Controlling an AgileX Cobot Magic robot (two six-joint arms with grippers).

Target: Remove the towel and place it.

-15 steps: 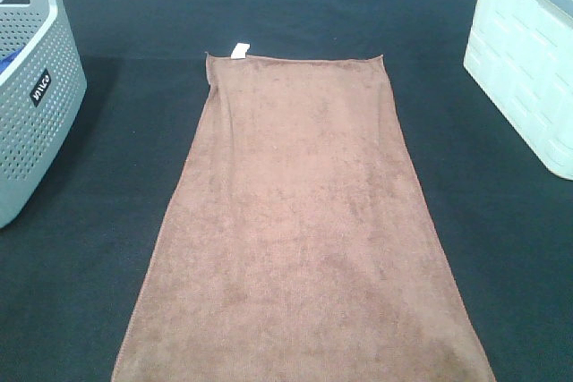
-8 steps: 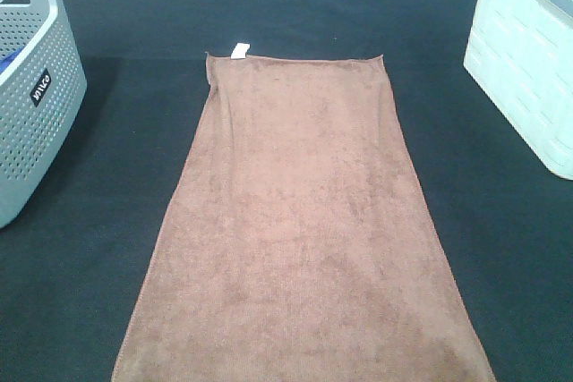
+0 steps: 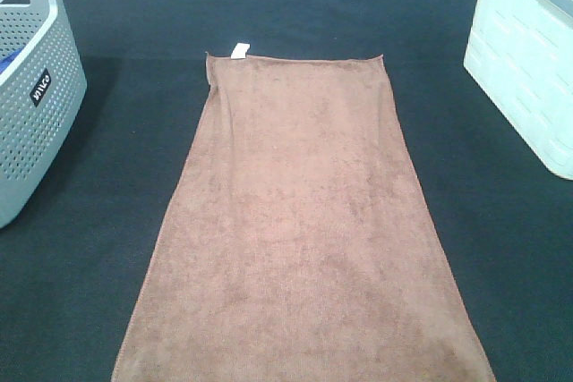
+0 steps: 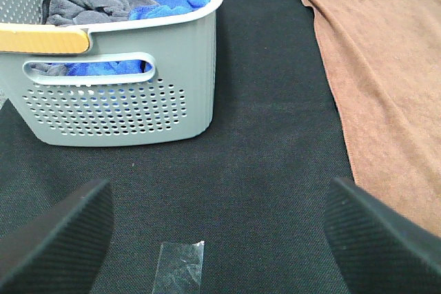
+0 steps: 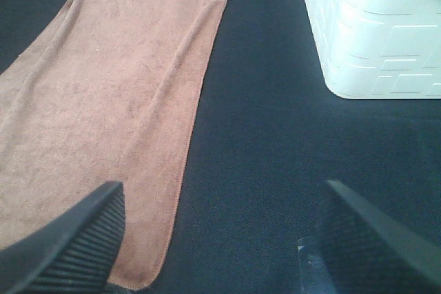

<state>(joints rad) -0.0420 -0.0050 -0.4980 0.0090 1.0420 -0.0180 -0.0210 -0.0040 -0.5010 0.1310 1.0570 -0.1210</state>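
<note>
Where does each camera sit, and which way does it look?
Exterior high: above, looking down on the flat towel; no arm shows.
Left wrist: low, facing the grey basket; open left gripper frames it.
Right wrist: low, facing the white bin; open right gripper frames it.
All share the towel.

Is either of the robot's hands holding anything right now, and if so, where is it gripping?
Nothing is held. The left hand and right hand are both open over the black table covering, and the towel lies flat, untouched.
</note>
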